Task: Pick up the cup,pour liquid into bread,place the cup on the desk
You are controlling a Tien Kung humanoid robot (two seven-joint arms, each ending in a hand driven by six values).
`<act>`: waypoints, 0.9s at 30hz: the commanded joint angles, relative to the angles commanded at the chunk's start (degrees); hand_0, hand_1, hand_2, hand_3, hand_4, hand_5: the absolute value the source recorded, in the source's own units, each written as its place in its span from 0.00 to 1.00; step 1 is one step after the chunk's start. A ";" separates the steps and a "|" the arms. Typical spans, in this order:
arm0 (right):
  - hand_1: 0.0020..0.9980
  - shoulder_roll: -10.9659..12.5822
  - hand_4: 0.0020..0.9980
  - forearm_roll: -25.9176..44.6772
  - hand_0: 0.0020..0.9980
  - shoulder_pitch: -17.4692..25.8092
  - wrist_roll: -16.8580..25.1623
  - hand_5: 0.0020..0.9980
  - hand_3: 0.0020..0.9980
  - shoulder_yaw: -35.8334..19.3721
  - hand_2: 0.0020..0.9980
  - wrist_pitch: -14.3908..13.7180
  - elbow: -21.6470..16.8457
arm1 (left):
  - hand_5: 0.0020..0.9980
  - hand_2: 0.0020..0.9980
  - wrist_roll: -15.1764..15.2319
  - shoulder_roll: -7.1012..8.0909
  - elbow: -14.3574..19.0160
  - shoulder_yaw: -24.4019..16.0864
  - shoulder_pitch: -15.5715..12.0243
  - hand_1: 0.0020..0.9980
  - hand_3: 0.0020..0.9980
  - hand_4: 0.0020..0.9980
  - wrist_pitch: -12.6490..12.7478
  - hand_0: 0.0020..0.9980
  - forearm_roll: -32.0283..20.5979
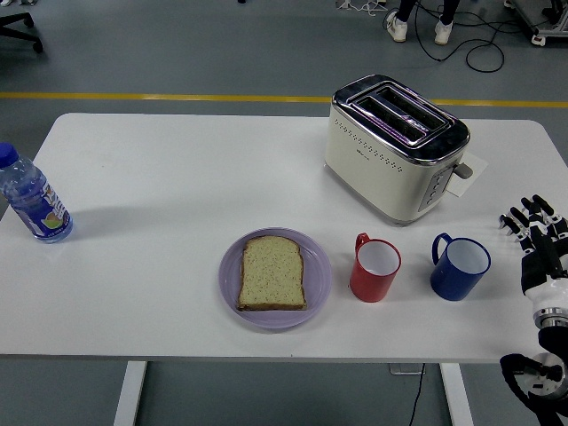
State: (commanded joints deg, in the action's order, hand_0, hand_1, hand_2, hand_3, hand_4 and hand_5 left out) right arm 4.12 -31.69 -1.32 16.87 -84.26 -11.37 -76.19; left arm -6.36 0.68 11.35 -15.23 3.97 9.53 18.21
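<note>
A blue cup [461,267] stands upright on the white table [177,177], handle to its upper left. To its left stands a red cup [374,268] with a white inside. A slice of bread [272,273] lies on a lilac plate [317,286] left of the red cup. My right hand [537,232] hovers at the table's right edge, well right of the blue cup, fingers spread and holding nothing. The left arm is out of view.
A cream toaster [396,146] stands behind the cups, with a white paper [469,173] at its right side. A water bottle [32,201] stands at the far left edge. A person's feet [415,27] show on the floor beyond the table.
</note>
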 joint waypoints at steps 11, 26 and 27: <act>0.55 -0.23 0.61 7.72 0.62 0.71 -3.25 0.16 0.60 -3.73 0.64 5.25 -0.13 | 0.87 0.65 0.02 -0.06 -0.03 0.40 -0.20 0.64 0.50 0.24 0.02 0.63 0.04; 0.55 -0.40 0.61 10.27 0.62 0.37 -4.95 0.16 0.60 -4.21 0.64 7.26 -0.26 | 0.87 0.65 -0.01 -0.01 0.03 -0.28 0.14 0.64 0.50 0.24 -0.03 0.63 0.39; 0.55 -0.42 0.61 10.32 0.62 0.35 -4.93 0.16 0.60 -4.19 0.64 7.26 -0.24 | 0.87 0.65 -0.01 -0.01 0.03 -0.34 0.17 0.64 0.50 0.24 -0.03 0.63 0.42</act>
State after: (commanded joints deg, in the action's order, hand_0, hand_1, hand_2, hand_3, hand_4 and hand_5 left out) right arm 3.71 -21.37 -0.97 11.94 -88.45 -4.11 -76.43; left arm -6.37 0.68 11.38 -15.57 4.14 9.51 18.63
